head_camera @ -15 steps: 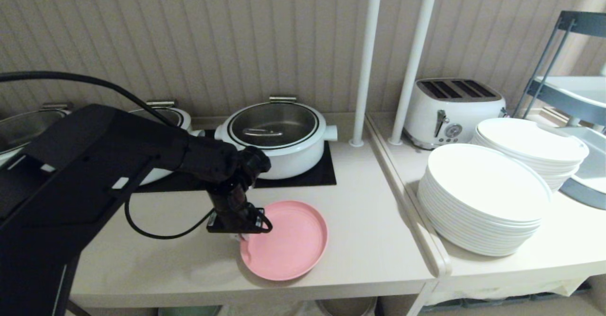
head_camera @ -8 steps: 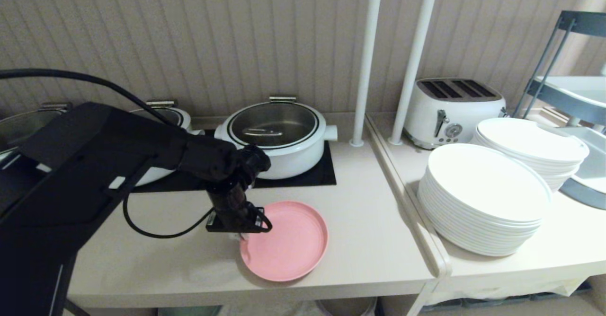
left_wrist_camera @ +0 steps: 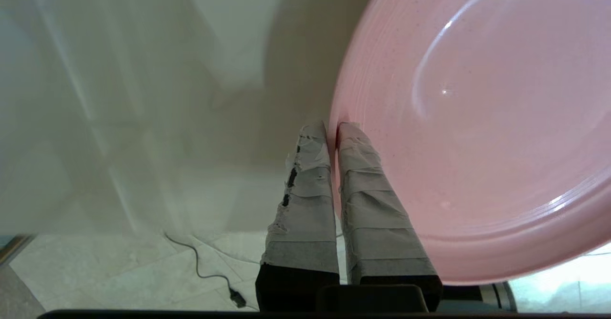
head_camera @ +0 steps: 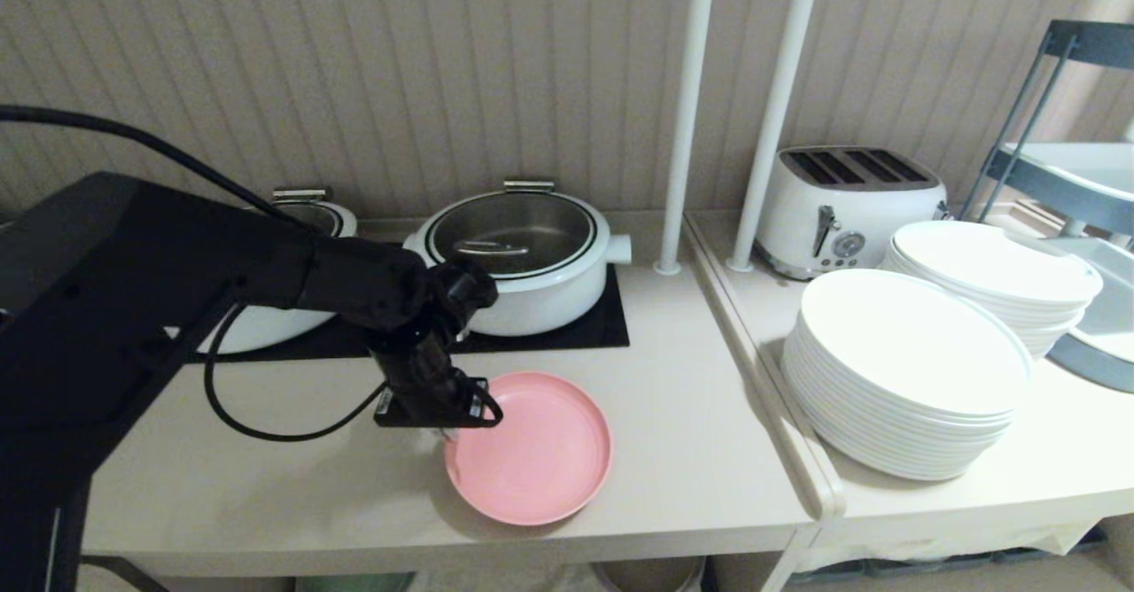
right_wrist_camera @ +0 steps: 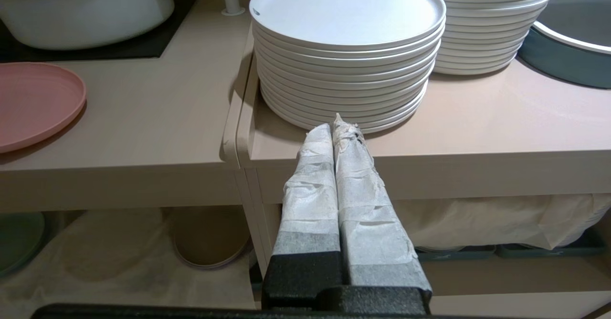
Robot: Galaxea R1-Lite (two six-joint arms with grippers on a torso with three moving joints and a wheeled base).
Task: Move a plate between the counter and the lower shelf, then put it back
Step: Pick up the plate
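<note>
Because your left tool [left_wrist_camera: 332, 130] is clamped shut on the near-left rim of the pink plate [head_camera: 532, 450], the plate reaches away from it to the right, over the desk [head_camera: 682, 450] near its front edge. Expect that far side to sag. Your right tool [right_wrist_camera: 339, 125], closed on nothing, waits before the white plate stacks [right_wrist_camera: 348, 47].

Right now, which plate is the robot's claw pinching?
The small pink plate just above the counter. The left claw pinches its rim; the big white plates sit stacked, untouched, to its right.
</note>
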